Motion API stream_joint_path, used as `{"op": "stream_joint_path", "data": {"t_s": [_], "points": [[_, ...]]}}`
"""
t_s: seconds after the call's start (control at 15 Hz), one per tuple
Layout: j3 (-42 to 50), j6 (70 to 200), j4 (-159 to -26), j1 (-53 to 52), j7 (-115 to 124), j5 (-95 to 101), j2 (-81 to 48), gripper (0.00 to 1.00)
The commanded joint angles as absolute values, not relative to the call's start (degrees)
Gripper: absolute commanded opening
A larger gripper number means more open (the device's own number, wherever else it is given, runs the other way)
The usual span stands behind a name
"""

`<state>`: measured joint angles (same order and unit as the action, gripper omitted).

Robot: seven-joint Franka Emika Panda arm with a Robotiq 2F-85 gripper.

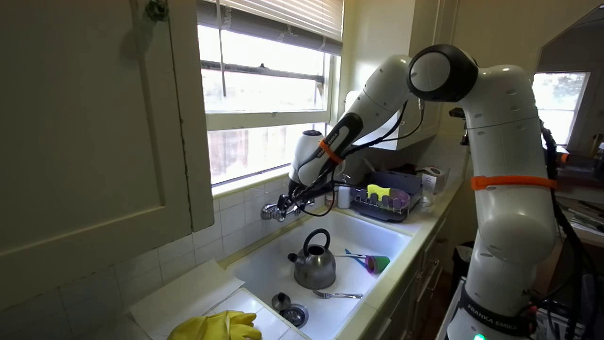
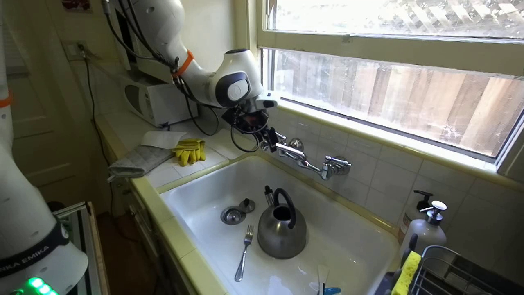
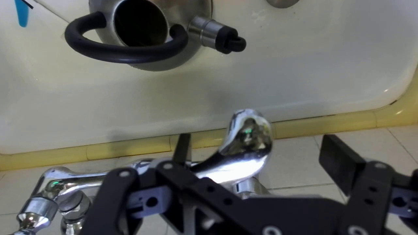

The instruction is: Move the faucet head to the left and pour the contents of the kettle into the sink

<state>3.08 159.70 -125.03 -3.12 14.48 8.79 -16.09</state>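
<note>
The chrome faucet head (image 3: 248, 140) shows between my gripper's (image 3: 261, 153) widely spread fingers in the wrist view. A clear gap separates it from the right-hand finger (image 3: 341, 163); whether it touches the left-hand one I cannot tell. In an exterior view, the gripper (image 2: 269, 141) hangs at the end of the tap's spout, above the sink's (image 2: 188, 205) back edge. Upright on the white basin floor stands the grey metal kettle (image 1: 315, 271), its dark arched handle (image 3: 127, 54) raised and its top opening uncovered. Its contents are too dark to make out.
A fork (image 2: 244, 254), a green and pink cup (image 1: 377, 264) and a blue utensil lie in the sink near the kettle. Yellow gloves (image 1: 214, 327) rest on the counter. At the opposite end stand soap bottles (image 2: 425, 231) and a dish rack (image 1: 380, 203). Tiled wall and window rise behind the tap.
</note>
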Motion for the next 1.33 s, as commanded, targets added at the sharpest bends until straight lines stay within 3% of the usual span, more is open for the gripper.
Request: {"op": "stream_joint_path", "data": {"t_s": [0.0,0.4,0.8,1.27], "points": [[1.8,157.7,-120.1,-4.2,14.2,5.5,-18.9,1.00],[1.1,156.6,-117.7,-4.3,12.6,4.2,-20.3,1.00],[-0.4,143.2,-124.6,-4.6,5.3,7.0,-10.3,1.00],[2.0,133.6,-133.2,-3.0,22.4,9.8,-2.2,1.00]]}}
